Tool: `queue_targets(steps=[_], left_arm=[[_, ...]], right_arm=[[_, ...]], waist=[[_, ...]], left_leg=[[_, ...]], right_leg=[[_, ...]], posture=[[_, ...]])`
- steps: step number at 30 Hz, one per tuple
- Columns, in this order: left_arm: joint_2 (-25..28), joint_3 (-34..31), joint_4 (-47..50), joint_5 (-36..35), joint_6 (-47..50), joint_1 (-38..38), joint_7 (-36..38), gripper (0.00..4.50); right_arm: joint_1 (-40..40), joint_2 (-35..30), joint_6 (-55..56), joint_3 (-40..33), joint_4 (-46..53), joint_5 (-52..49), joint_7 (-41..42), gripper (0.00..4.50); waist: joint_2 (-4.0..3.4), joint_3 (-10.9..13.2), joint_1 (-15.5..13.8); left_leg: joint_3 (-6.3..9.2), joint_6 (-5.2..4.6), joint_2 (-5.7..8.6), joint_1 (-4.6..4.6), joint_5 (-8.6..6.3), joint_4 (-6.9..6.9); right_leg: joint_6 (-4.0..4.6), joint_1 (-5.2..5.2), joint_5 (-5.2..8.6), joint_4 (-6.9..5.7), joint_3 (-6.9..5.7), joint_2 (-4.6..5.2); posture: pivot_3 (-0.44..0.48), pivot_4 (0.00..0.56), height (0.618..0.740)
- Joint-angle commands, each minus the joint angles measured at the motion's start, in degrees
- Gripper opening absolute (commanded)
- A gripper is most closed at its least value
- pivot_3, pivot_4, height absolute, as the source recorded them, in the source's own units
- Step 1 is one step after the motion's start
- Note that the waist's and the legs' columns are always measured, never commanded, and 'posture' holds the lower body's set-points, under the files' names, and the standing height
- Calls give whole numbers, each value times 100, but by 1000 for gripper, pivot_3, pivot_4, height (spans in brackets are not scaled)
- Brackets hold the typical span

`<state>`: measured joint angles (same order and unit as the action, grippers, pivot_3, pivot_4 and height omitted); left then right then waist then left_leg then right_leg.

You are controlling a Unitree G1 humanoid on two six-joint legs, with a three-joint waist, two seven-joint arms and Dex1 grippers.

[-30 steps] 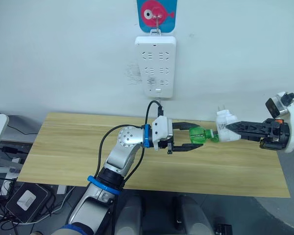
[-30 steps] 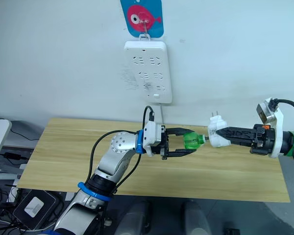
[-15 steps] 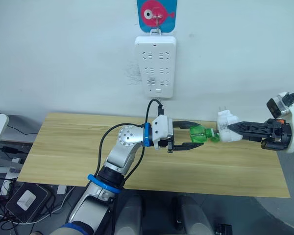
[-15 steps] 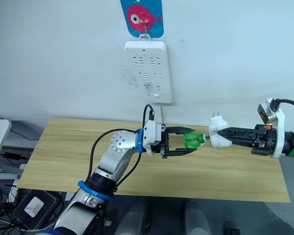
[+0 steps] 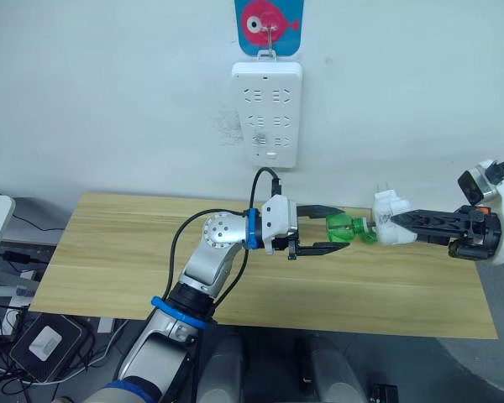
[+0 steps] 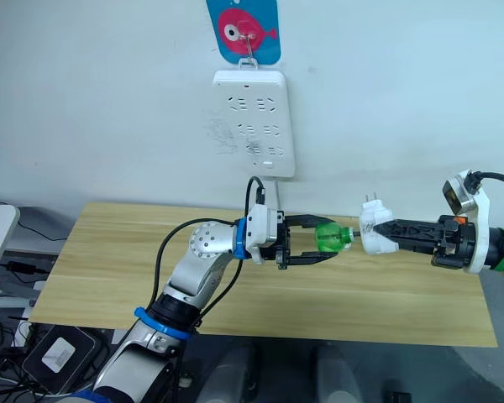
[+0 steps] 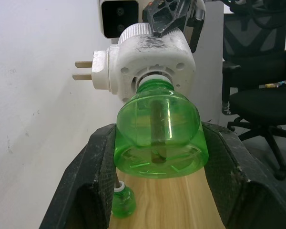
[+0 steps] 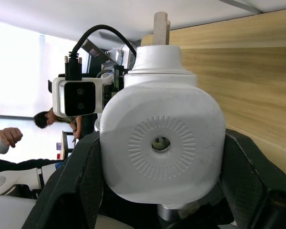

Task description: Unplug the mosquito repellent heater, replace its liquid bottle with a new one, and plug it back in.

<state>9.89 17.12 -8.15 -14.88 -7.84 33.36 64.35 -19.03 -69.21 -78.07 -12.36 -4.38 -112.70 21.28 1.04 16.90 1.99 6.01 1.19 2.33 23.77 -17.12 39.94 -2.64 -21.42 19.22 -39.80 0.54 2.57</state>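
Two grippers meet in the air above the wooden table [image 5: 134,252], in front of the white wall. The right gripper [image 5: 395,225] reaches in from the right with its black fingers clamped on both sides of the mosquito repellent heater [image 5: 388,220], a small white rounded unit whose two plug prongs stick upward. In the right wrist view the heater [image 8: 162,143] sits between the two fingers with its ribbed round vent hole facing the camera.

The left gripper [image 5: 334,232] comes from the left, and its two black fingers [image 7: 93,171] press against opposite sides of the translucent green liquid bottle [image 5: 346,228]. The bottle lies roughly level, its base toward the left arm and its neck just outside the socket on the heater's underside, with only the wick reaching in. In the left wrist view the dark wick rod shows through the green body [image 7: 157,138], running up into the heater [image 7: 150,57].

Below the left gripper, standing on the table top, is the new bottle [image 7: 121,200], green with a small white cap, partly hidden behind one finger.

On the wall above the table hangs a long white power strip [image 5: 266,113], suspended from a hook on a blue card with a pink fish [image 5: 269,23].
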Motion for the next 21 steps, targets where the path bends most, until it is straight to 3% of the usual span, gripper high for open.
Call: queue_targets(steps=[1, 11, 21], left_arm=[[-109, 128, 210, 15, -135, 10, -11, 2253], [-137, 367, 295, 89, -113, -33, 139, 2253], [-238, 128, 28, 208, -118, 168, -224, 2253]], right_arm=[[-109, 23, 36, -88, 139, -30, -7, 2965], [-384, 178, -1, -57, 132, -30, -34, 2965], [-106, 71, -46, -134, 428, -30, 86, 2965]], waist=[[0, 0, 0], [0, 0, 0], [0, 0, 0]], left_leg=[[0, 0, 0, 0, 0, 0], [1, 0, 0, 0, 0, -1], [1, 0, 0, 1, 0, 0]], right_leg=[[0, 0, 0, 0, 0, 0], [0, 0, 0, 0, -2, 0], [0, 0, 0, 1, -1, 0]], posture=[[-104, 284, 740], [-108, 283, 740], [-108, 281, 740]])
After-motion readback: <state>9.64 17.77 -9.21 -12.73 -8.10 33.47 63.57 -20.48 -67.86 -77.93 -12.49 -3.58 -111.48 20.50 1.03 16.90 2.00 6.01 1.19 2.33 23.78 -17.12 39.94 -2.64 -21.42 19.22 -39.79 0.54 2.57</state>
